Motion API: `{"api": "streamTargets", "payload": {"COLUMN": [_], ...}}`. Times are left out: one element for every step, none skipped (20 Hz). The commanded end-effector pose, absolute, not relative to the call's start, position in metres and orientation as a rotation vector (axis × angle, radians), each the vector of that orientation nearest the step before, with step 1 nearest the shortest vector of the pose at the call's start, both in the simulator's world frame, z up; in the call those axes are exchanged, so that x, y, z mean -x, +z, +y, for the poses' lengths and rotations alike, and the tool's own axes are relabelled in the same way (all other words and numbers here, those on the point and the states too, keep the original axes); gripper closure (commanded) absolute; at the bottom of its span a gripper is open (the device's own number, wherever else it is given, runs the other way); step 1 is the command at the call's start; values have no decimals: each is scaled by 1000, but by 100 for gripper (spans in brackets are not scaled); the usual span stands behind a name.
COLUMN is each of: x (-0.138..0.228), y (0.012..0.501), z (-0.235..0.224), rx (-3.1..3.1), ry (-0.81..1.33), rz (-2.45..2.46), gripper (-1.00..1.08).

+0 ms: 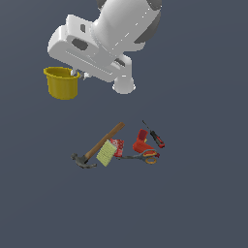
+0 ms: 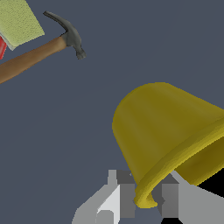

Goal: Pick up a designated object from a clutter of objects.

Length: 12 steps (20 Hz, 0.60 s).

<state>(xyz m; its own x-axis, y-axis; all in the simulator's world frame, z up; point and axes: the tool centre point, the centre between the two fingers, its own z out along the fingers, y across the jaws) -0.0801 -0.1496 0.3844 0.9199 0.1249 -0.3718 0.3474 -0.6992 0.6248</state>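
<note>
The yellow cup (image 1: pixel 62 83) hangs toward the exterior view's left, in the far-left part of the desk (image 1: pixel 203 193). It looks raised, well apart from the pile lying near the desk's middle, though its height above the surface cannot be read for certain. The end effector (image 1: pixel 76 73) is clamped on the cup's flared rim: in the wrist view one finger (image 2: pixel 127 194) sits outside the rim and the other inside, with the cup wall pinched between them. The cup stays upright in the exterior view, hanging by that one edge of the rim.

My judgement is that the grasp is made and the lift is the step in hand. What follows calls for a steady hold, since a rim pinch could let the cup swing or slip.

Moving right across the middle of the desk, the clutter holds the hammer (image 1: pixel 98 147), the yellow-green box (image 1: pixel 105 153), the red box (image 1: pixel 116 147), the scissors (image 1: pixel 144 157), the red power drill and the screwdriver (image 1: pixel 156 137).
</note>
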Motion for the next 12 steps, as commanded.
{"api": "streamTargets", "payload": {"x": [78, 77, 77, 76, 75, 75, 74, 74, 73, 73, 72, 72], "y": [403, 409, 414, 418, 422, 425, 428, 430, 431, 432, 433, 433], "z": [-162, -165, -169, -172, -175, -177, -179, -180, -181, -182, -182, -182], "rx": [-2336, -2336, -2336, -2336, -2335, -2335, -2335, -2335, -2335, -2335, -2335, -2335], "ry": [-390, -390, -390, -390, -390, -390, -390, -390, -389, -389, -389, -389], "rz": [334, 334, 334, 334, 335, 335, 335, 335, 335, 335, 335, 335], "gripper": [108, 108, 108, 108, 108, 108, 108, 108, 108, 108, 108, 108]}}
